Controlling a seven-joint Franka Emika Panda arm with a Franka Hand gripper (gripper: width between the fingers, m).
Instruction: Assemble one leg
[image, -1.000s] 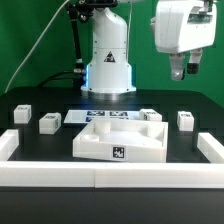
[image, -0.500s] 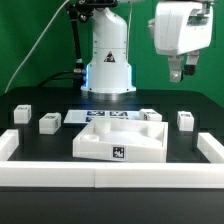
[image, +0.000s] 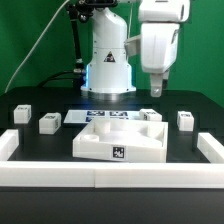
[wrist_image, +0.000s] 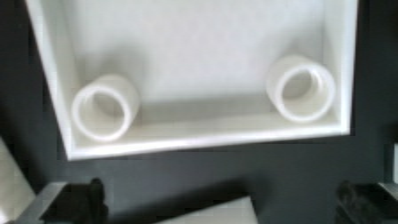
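Several legs, small white blocks with tags, stand on the black table: one (image: 24, 114) and another (image: 49, 123) at the exterior view's left, one (image: 185, 121) at its right, and one (image: 152, 116) behind the large white square part (image: 120, 142). My gripper (image: 158, 91) hangs well above the table behind that part, open and empty. In the wrist view the gripper (wrist_image: 217, 205) looks down on the square part (wrist_image: 196, 60) with two round sockets (wrist_image: 107, 108); its dark fingers (wrist_image: 71, 200) stand wide apart with nothing between them.
The marker board (image: 92, 118) lies behind the square part. A low white wall (image: 100, 176) runs along the table's front and sides. The robot base (image: 108, 60) stands at the back centre.
The gripper has swung from the far upper right toward the exterior view's left and now hangs lower, behind the square part. The parts have not moved.
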